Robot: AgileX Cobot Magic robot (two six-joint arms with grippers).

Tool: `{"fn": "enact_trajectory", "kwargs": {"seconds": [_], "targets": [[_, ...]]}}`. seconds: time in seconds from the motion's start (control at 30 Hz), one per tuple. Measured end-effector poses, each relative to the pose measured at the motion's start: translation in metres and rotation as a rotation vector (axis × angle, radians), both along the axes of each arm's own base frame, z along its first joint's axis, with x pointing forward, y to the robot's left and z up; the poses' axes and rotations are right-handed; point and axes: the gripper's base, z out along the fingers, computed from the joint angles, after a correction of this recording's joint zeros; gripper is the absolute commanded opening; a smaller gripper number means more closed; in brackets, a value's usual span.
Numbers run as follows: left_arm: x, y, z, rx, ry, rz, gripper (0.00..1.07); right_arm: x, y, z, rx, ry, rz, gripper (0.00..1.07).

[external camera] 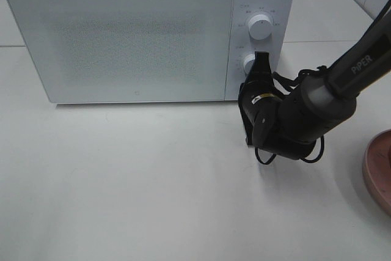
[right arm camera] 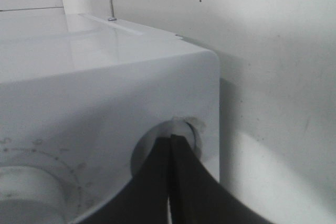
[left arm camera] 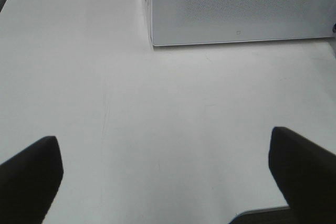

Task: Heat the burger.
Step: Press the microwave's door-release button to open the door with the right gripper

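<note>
- Camera up high: the right tool [external camera: 261, 59] has its fingers pressed together, tips against the lower knob [external camera: 247, 63] of the microwave [external camera: 134, 41]. The upper knob [external camera: 261, 27] sits just beyond the tips, and the shut door [external camera: 122, 41] is off to the tool's side. A pink plate [external camera: 380, 169] lies back past the tool's wrist, well apart, on the worktop [external camera: 153, 181].
- Left wrist camera: the left tool [left arm camera: 165, 182] is spread wide, its two fingers [left arm camera: 29, 177] far apart over bare worktop, with the microwave's shut front ahead of it.
- Right wrist camera: the right tool's closed tips meet at the lower knob's rim, with the upper knob near beside them.
- The burger shows in no view, so where it lies relative to either tool cannot be told.
</note>
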Motion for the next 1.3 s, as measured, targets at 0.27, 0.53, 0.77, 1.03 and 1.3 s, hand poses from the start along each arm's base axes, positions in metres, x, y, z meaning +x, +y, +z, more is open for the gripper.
{"fn": "enact_trajectory", "kwargs": {"seconds": [0.27, 0.53, 0.77, 1.03, 1.3], "targets": [[0.000, 0.000, 0.000, 0.000, 0.000, 0.000, 1.00, 0.008, 0.003, -0.003, -0.011, -0.017, -0.045, 0.01], [0.000, 0.000, 0.000, 0.000, 0.000, 0.000, 1.00, 0.009, 0.003, -0.004, -0.013, -0.017, -0.046, 0.00], [0.000, 0.000, 0.000, 0.000, 0.000, 0.000, 1.00, 0.008, 0.003, -0.004, -0.014, -0.012, -0.046, 0.01], [0.000, 0.000, 0.000, 0.000, 0.000, 0.000, 1.00, 0.007, 0.000, 0.002, -0.043, 0.014, -0.011, 0.01], [0.000, 0.000, 0.000, 0.000, 0.000, 0.000, 1.00, 0.000, -0.003, 0.012, -0.084, 0.068, 0.057, 0.01]]}}
